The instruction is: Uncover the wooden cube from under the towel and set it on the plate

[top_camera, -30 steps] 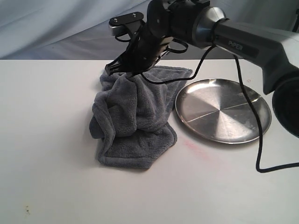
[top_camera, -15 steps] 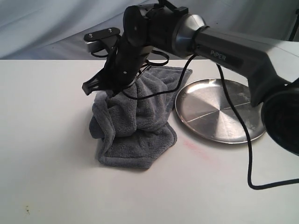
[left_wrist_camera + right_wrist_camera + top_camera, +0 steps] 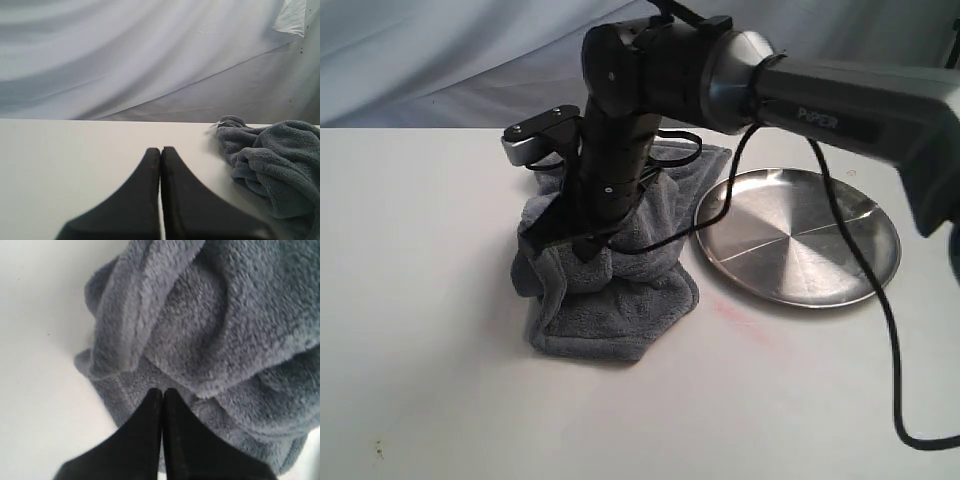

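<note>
The dark grey towel (image 3: 620, 290) lies bunched in a heap left of the shiny steel plate (image 3: 798, 237), which holds nothing. The wooden cube is hidden. My right gripper (image 3: 572, 245) reaches across onto the left side of the heap. In the right wrist view it (image 3: 162, 390) is shut, its tips against the towel (image 3: 210, 330), and no cloth shows between the fingers. My left gripper (image 3: 160, 149) is shut on nothing above the bare table, with the towel (image 3: 275, 165) off to one side. It does not show in the exterior view.
The white table (image 3: 420, 300) stretches out left of and in front of the towel. A grey backdrop cloth (image 3: 440, 60) hangs behind it. The right arm's black cable (image 3: 880, 330) loops over the plate's near edge.
My right gripper swung forward from the back of the towel heap and came down onto its left side. The towel heap has kept its shape. The plate stayed put.
</note>
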